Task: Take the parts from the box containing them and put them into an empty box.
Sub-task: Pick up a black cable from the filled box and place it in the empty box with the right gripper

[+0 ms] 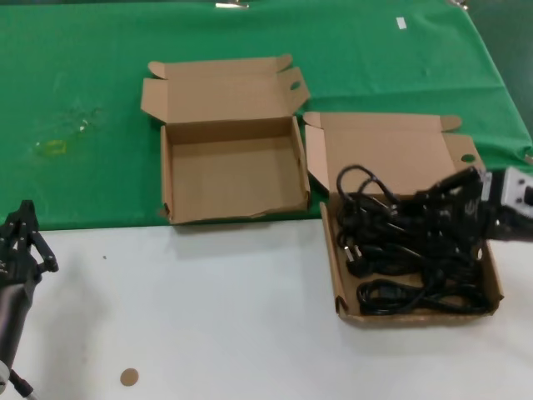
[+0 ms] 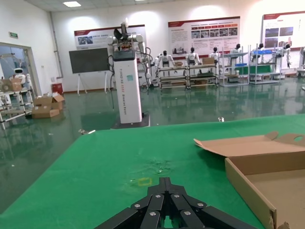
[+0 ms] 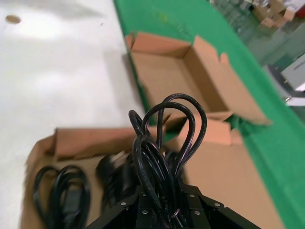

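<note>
Several black power cables lie tangled in the right cardboard box, the one with a straight front wall. My right gripper reaches in from the right over this box and is shut on a bundle of cable loops that rise from its jaws. The empty box with a ragged front edge stands open to the left on the green cloth; it also shows in the right wrist view and the left wrist view. My left gripper is parked at the lower left, shut and empty.
A green cloth covers the far half of the table; the near half is white. A small brown disc lies near the front edge. Both box lids stand folded back behind the boxes.
</note>
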